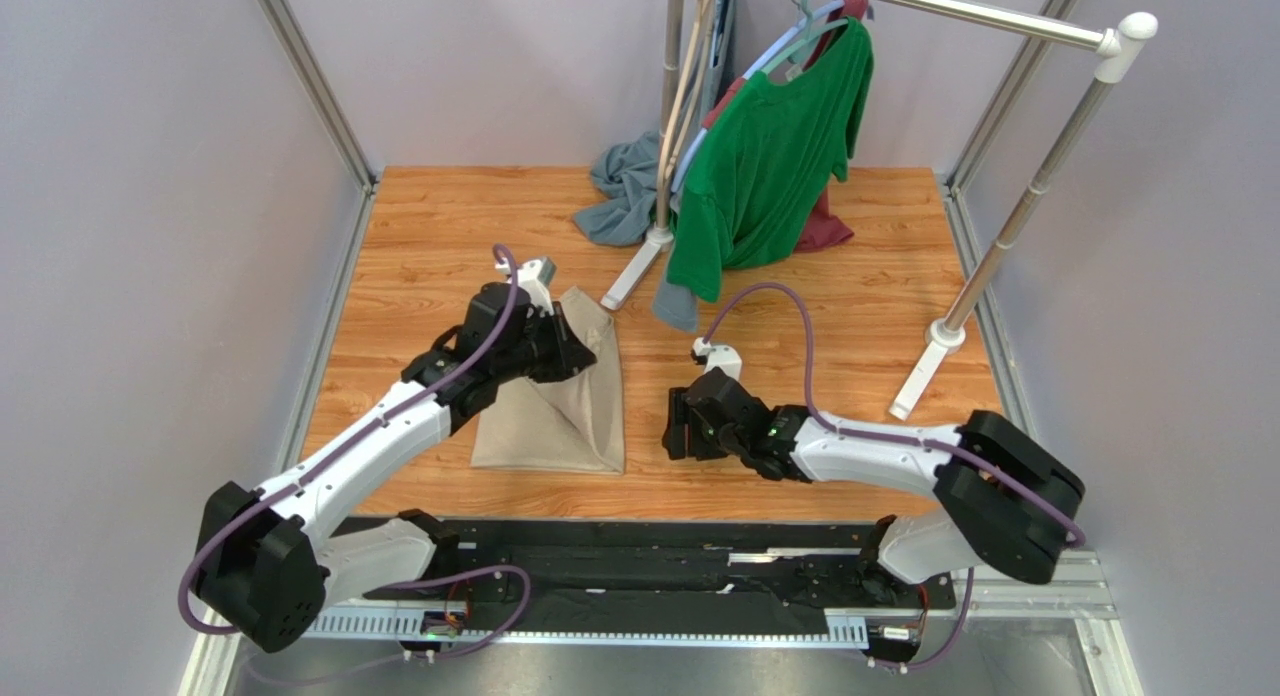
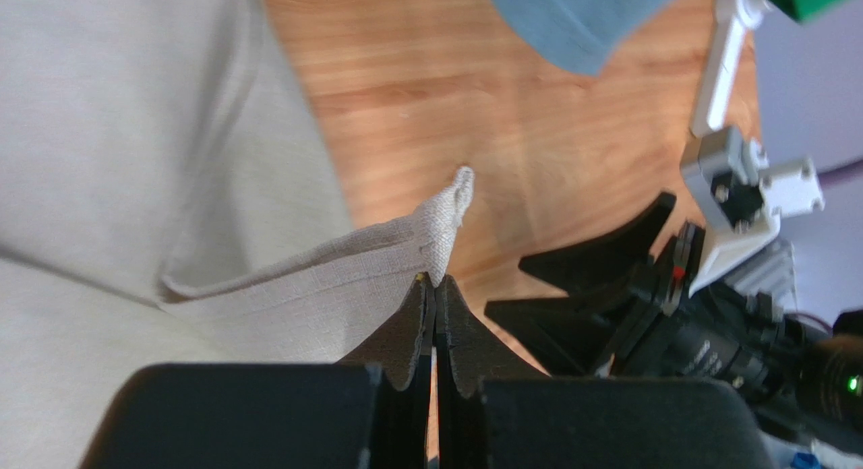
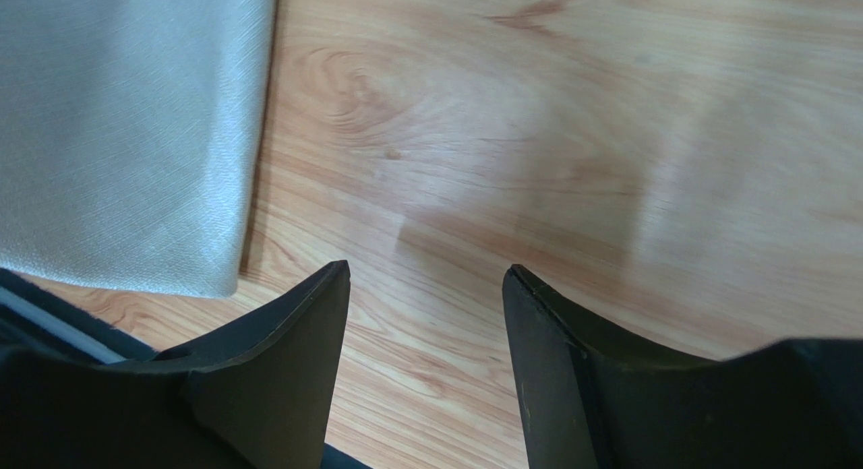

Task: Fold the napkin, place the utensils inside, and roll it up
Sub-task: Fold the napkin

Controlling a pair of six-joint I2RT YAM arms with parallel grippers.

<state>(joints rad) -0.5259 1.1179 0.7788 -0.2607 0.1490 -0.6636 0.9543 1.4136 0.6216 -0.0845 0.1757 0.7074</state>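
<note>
While well above the wood at left, pinches a raised corner of the beige napkin (image 1: pixel 564 411) between the pressed-together fingers of the left hand (image 2: pixel 436 279). Leaves the rest of the cloth lying on the wooden surface (image 1: pixel 857 276). Holds the right hand (image 3: pixel 425 272) spread and empty just right of the napkin's edge.

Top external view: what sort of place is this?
Probably a lab test cell for cloth handling: a wood-grain tabletop walled by plain grey panels, two robot arms bolted at its near edge, and a garment rack with a green shirt at the back.
</note>
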